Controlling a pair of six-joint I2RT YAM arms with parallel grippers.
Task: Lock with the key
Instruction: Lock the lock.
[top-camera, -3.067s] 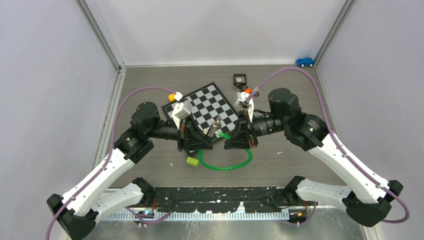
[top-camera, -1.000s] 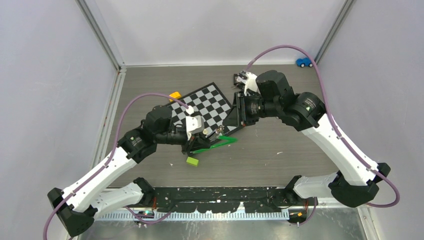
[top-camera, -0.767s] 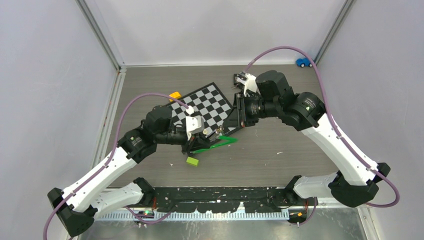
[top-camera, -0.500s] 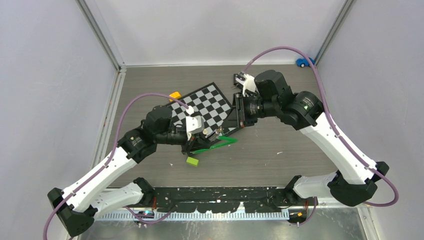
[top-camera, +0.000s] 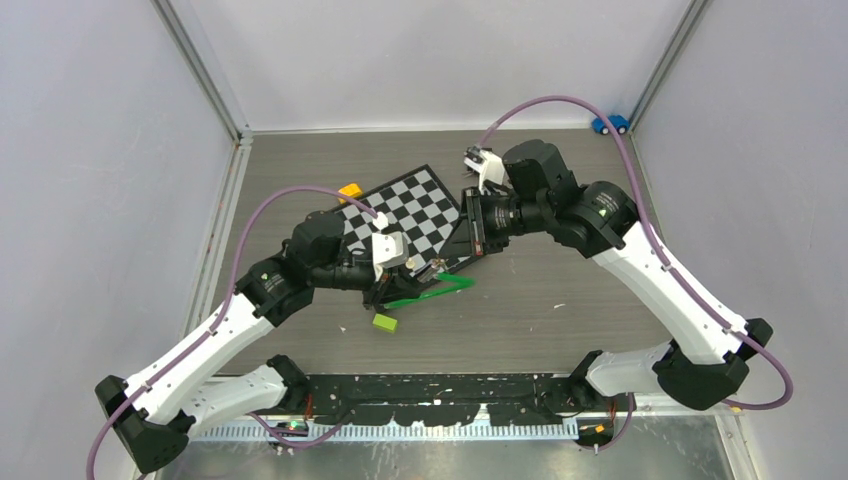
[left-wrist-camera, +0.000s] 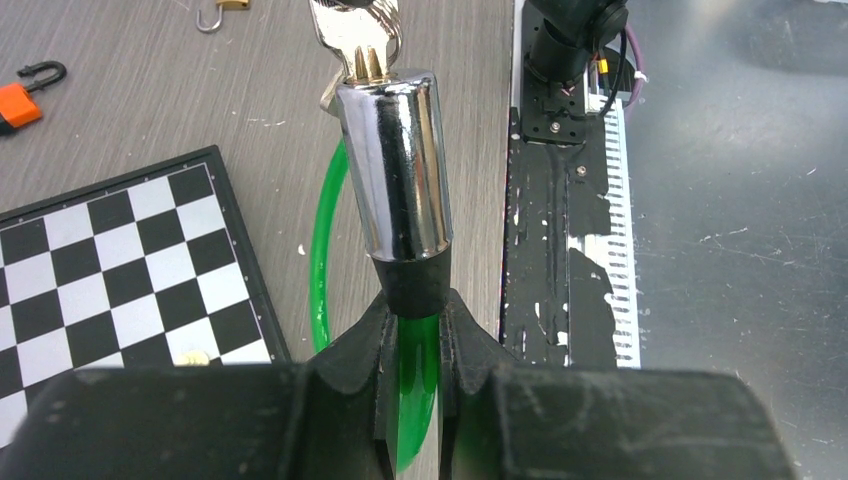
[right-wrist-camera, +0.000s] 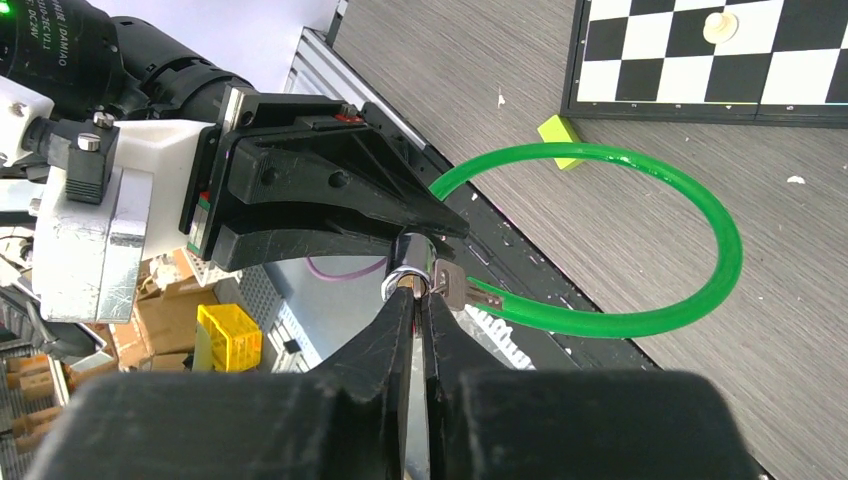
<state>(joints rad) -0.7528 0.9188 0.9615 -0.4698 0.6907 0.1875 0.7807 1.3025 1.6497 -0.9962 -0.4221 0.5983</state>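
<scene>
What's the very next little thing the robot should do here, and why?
Probably twist the right tool around the key's axis. Its fingers look pinched on the key, which sits in the chrome end of the cable lock. The left tool clamps that lock just below the chrome part, holding it for the turn.

The left gripper (left-wrist-camera: 412, 312) pinched the black collar of a chrome lock (left-wrist-camera: 395, 170), which leaned slightly left with a key (left-wrist-camera: 357, 35) in its far end. A green cable (left-wrist-camera: 322, 250) curved beside it. A chessboard (left-wrist-camera: 110, 260) lay at left, with an orange padlock (left-wrist-camera: 18, 100) beyond it.
</scene>
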